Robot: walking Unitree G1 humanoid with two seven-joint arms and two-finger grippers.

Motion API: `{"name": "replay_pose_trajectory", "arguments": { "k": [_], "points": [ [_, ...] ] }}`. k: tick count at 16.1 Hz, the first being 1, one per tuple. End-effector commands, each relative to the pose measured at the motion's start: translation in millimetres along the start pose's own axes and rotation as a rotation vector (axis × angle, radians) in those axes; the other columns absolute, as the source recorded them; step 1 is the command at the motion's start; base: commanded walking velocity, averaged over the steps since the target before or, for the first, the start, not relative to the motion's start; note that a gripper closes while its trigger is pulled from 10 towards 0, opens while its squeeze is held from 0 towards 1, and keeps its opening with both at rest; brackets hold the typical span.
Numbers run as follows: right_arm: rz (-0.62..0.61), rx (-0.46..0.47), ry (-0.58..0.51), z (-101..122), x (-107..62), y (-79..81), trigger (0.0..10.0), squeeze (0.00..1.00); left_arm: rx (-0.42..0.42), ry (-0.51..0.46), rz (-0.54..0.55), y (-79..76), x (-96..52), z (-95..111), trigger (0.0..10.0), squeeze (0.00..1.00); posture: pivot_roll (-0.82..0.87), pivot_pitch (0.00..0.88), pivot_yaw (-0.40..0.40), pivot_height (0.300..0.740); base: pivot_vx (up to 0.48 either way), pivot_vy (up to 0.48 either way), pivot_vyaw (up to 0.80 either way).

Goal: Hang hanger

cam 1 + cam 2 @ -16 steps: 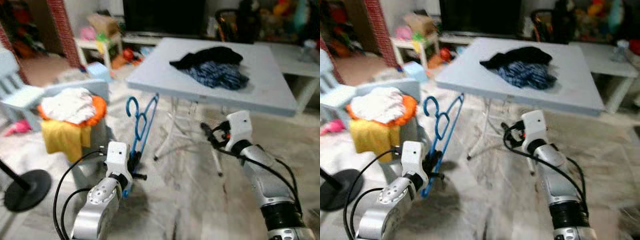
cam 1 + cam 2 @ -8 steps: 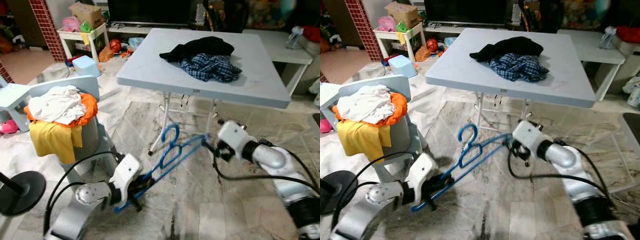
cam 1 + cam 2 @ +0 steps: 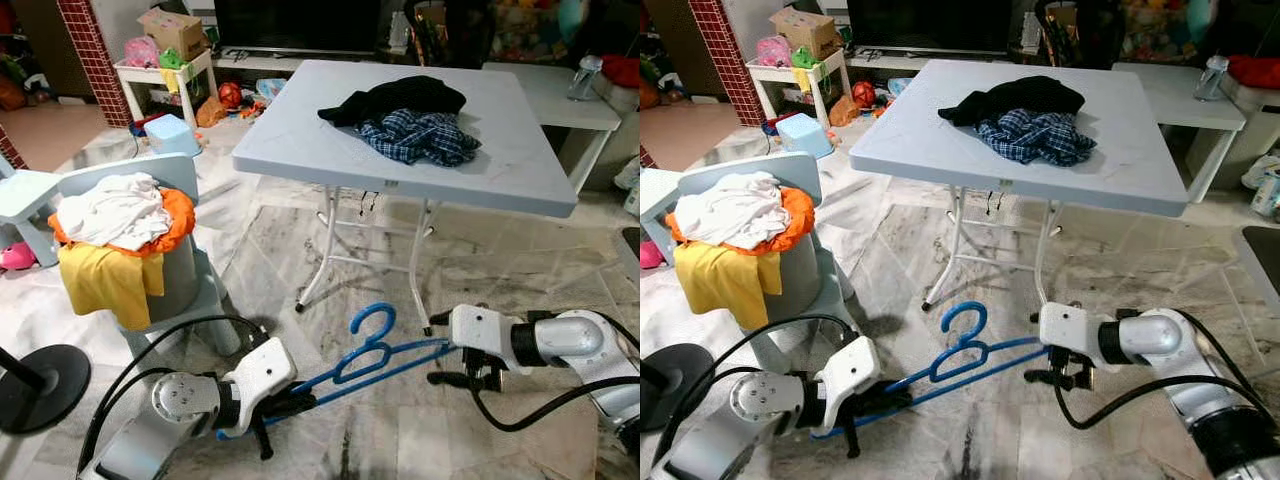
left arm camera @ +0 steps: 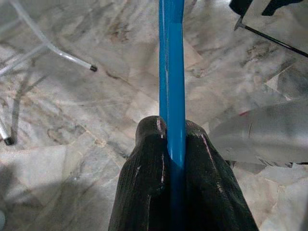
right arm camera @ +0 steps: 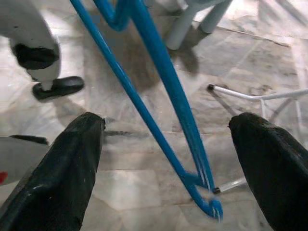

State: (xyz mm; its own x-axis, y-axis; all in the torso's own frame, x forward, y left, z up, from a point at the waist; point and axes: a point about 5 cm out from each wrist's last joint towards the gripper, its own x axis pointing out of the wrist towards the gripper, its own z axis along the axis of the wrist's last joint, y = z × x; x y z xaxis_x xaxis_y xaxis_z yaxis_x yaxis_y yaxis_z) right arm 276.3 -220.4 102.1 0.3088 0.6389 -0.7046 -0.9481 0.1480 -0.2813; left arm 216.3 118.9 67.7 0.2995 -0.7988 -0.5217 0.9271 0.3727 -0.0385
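Note:
A blue plastic hanger (image 3: 372,352) lies low and nearly flat above the marble floor, hook pointing up toward the table. My left gripper (image 3: 272,404) is shut on the hanger's left end; in the left wrist view the black fingers (image 4: 154,159) squeeze the blue bar (image 4: 172,72). My right gripper (image 3: 441,362) sits at the hanger's right end. It is open, and in the right wrist view the hanger's corner (image 5: 192,173) lies between the two wide-apart fingers (image 5: 72,163) without touching either.
A grey folding table (image 3: 300,150) with dark and plaid clothes (image 3: 410,120) stands just behind, its legs (image 3: 418,270) close to the hanger. A laundry basket (image 3: 180,280) heaped with clothes is at left, and a black stand base (image 3: 40,385) lies at the far left.
The hanger has swung down from upright to almost flat. My left gripper has turned, and my right gripper has come down to the hanger's right end.

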Motion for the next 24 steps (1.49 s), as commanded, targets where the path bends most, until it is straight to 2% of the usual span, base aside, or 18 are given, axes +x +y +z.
{"name": "replay_pose_trajectory", "arguments": {
  "k": [1,2,3,4,6,8,12,14,16,18,24],
  "points": [
    [0.053,-0.020,-0.033,9,1.1,-3.2,10.0,0.00,0.033,-0.013,-0.014,-1.6,0.8,4,10.0,0.00,-0.07,0.000,0.001,0.740,0.000,0.000,0.00],
    [0.057,-0.020,-0.037,10,1.9,-3.0,10.0,0.00,0.032,-0.014,-0.013,-1.7,1.0,4,10.0,0.00,-0.07,0.000,0.001,0.740,0.000,0.000,0.00],
    [0.075,-0.020,-0.052,14,7.4,-2.7,3.9,0.00,0.043,-0.018,-0.015,-1.9,2.4,4,10.0,0.00,-0.07,0.000,0.002,0.740,0.000,0.000,0.00],
    [0.113,-0.028,-0.058,16,12.0,-1.0,0.9,0.00,0.047,-0.023,-0.014,-1.9,3.8,5,10.0,0.00,-0.08,0.000,0.000,0.740,0.000,0.000,0.00],
    [0.187,-0.049,-0.052,21,18.4,-1.6,0.0,0.00,0.050,-0.031,-0.014,-2.8,6.3,6,10.0,0.00,-0.08,0.000,0.000,0.740,0.000,0.000,0.00],
    [0.236,-0.097,-0.011,23,21.8,-8.0,0.0,0.00,0.054,-0.034,-0.018,-3.0,6.8,6,10.0,0.00,-0.08,0.000,0.000,0.740,0.000,0.000,0.00],
    [0.263,-0.256,0.123,30,29.2,-26.2,0.0,0.00,0.080,-0.029,-0.034,-2.9,9.1,7,10.0,0.00,-0.08,0.000,-0.004,0.740,0.000,0.000,0.00],
    [0.277,-0.302,0.157,33,29.3,-33.2,0.0,0.00,0.085,-0.028,-0.036,-2.7,9.7,7,10.0,0.00,-0.08,0.000,-0.004,0.740,0.000,0.000,0.00],
    [0.311,-0.321,0.172,35,24.8,-38.3,0.0,0.00,0.087,-0.028,-0.035,-2.2,10.3,7,10.0,0.00,-0.08,0.000,-0.009,0.740,0.000,0.000,0.00],
    [0.350,-0.329,0.227,28,18.2,-40.5,0.0,0.00,0.083,-0.029,-0.032,-1.9,10.7,6,10.0,0.00,-0.08,0.000,-0.011,0.740,0.000,0.000,0.00],
    [0.435,-0.309,0.290,15,11.4,-37.6,0.0,0.00,0.080,-0.034,-0.031,-1.9,12.0,6,10.0,0.00,-0.08,0.000,-0.011,0.740,0.000,0.000,0.00]
  ]
}}
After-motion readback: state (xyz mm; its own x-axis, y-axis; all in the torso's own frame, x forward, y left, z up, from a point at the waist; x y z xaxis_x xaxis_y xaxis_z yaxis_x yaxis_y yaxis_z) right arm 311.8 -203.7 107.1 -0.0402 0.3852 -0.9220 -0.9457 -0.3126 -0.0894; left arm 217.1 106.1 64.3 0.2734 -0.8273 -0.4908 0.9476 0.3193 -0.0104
